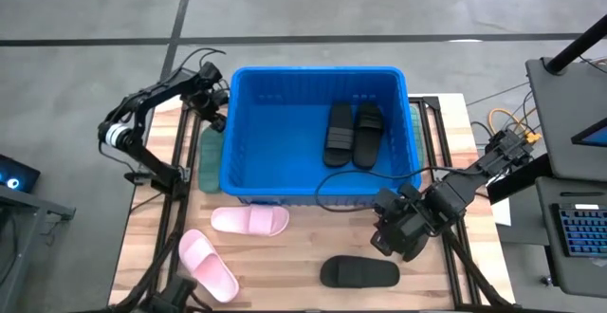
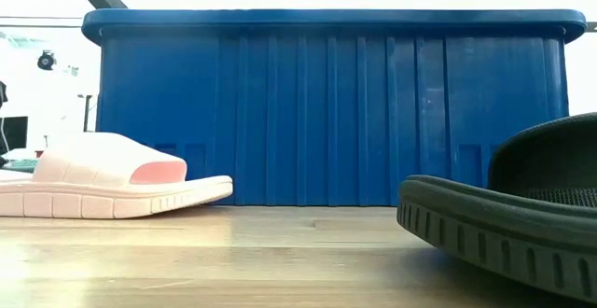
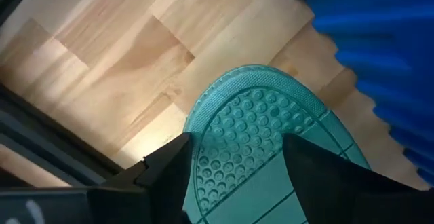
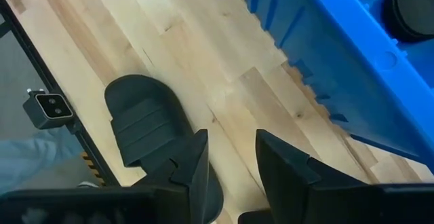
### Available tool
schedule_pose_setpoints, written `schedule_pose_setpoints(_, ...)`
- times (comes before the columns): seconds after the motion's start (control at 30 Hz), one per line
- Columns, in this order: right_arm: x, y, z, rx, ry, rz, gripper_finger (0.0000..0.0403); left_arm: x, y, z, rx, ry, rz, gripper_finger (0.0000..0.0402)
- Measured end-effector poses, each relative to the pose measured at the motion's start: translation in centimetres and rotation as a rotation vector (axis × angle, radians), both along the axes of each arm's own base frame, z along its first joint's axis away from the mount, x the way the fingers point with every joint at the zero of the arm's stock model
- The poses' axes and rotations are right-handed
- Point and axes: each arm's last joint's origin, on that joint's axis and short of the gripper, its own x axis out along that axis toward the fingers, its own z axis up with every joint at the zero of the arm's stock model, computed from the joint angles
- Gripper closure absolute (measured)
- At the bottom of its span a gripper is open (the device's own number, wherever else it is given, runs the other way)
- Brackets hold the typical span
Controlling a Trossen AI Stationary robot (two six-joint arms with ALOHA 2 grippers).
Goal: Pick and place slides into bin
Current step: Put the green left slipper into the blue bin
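The left end effector (image 3: 234,176), at the bench's left edge, is open above a green slide (image 3: 268,142) beside the bin (image 1: 248,185); a weak edge grip could drop it. The right end effector (image 4: 230,159) is spread, empty.

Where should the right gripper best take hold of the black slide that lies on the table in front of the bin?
Probably the wide strap of the black slide, taken from above. It lies sole-down, so the strap arches up as the highest part. The right gripper, open, is beside it.
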Motion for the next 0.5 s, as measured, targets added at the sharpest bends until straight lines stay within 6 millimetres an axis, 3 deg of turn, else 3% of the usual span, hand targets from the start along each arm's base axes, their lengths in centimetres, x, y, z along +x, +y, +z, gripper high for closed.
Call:
schedule_pose_setpoints(0.1,0.0,0.0,0.0,0.000,0.000,0.002,0.0289,0.1,0.2,0.2,0.008,-0.005,0.005,0.0174)
schedule_pose_setpoints(0.37,0.0,0.0,0.0,0.009,0.003,0.006,0.0284,-0.4,1.1,3.3,0.118,-0.034,0.031,0.0155)
schedule_pose_setpoints(0.5,0.1,0.1,0.0,0.026,0.004,0.013,0.0284,-0.4,1.4,3.2,0.061,-0.066,0.040,0.0134)
